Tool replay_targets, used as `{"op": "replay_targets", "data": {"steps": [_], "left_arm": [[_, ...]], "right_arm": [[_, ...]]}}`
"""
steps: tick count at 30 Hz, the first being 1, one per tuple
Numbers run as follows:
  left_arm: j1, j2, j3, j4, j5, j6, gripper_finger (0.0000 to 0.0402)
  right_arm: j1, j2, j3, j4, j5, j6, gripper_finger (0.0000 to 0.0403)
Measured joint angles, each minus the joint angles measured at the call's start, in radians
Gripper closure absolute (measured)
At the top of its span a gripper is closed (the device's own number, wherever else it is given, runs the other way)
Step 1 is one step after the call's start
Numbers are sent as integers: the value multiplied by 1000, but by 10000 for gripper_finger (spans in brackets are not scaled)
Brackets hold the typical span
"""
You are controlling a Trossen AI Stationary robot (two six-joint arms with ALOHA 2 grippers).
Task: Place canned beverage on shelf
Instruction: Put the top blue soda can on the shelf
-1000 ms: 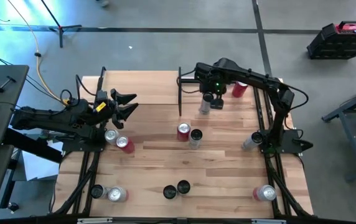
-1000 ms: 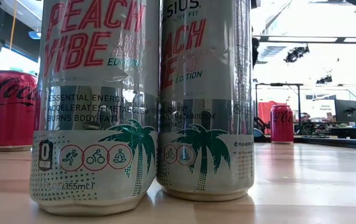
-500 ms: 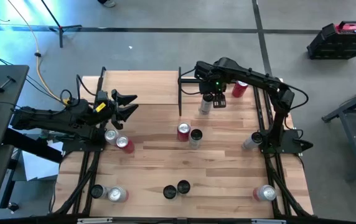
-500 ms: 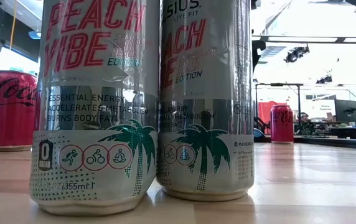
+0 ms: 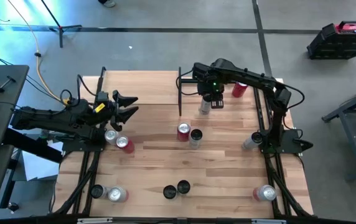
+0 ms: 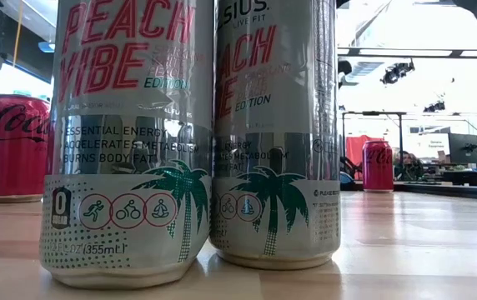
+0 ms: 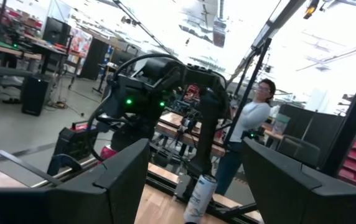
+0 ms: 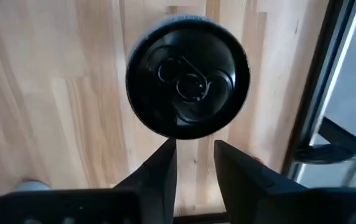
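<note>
The canned beverage (image 5: 205, 106) is showing as a slim can with a pale silver-white body and a glossy black lid with its pull tab in place (image 8: 187, 84). It is standing upright on the light wood table top, to the right of the tall black post, with its long axis running vertically and its lid facing straight up. From the left wrist view the can (image 7: 200, 196) is appearing as a pale cylinder standing in front of the shelf's black frame.

The right gripper (image 5: 210, 98) is hovering directly over the table top, to the right of the shelf, just above the can and pointing down. Its fingers (image 8: 159, 168) are sitting close together with only a narrow gap between them, clamping nothing; the can's lid is lying just past their tips.

The left gripper (image 5: 125, 106) is waiting close by the shelf, at the front of its board. Its fingers (image 7: 128, 180) are standing wide apart, holding nothing.
</note>
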Motion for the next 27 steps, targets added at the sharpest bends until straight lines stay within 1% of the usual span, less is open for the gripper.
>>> {"op": "replay_targets", "data": {"steps": [4, 8, 12, 14, 15, 17, 20, 22, 25, 27], "left_arm": [[0, 0, 0, 0, 11, -16, 158], [0, 0, 0, 1, 24, -18, 158], [0, 0, 0, 1, 24, -18, 158], [0, 0, 0, 1, 29, -18, 158], [0, 0, 0, 1, 33, -18, 158], [0, 0, 0, 1, 42, -18, 158], [0, 0, 0, 1, 46, -18, 158], [0, 0, 0, 1, 46, -18, 158], [0, 0, 0, 0, 45, -18, 158], [0, 0, 0, 0, 45, -20, 158]], "right_arm": [[9, 0, 0, -10, -74, 62, 322], [32, 0, 0, -1, -100, 134, 325], [55, -1, 0, -1, -192, 189, 325], [65, -2, 2, -8, -239, 191, 325], [69, -2, 9, -22, -247, 184, 325], [72, -4, 23, -49, -222, 156, 325], [58, -5, 28, -78, -86, 98, 325], [39, -5, 24, -68, -25, 54, 325], [12, -4, 0, 17, -26, 17, 325], [3, -3, -1, 43, -28, 14, 325]]}}
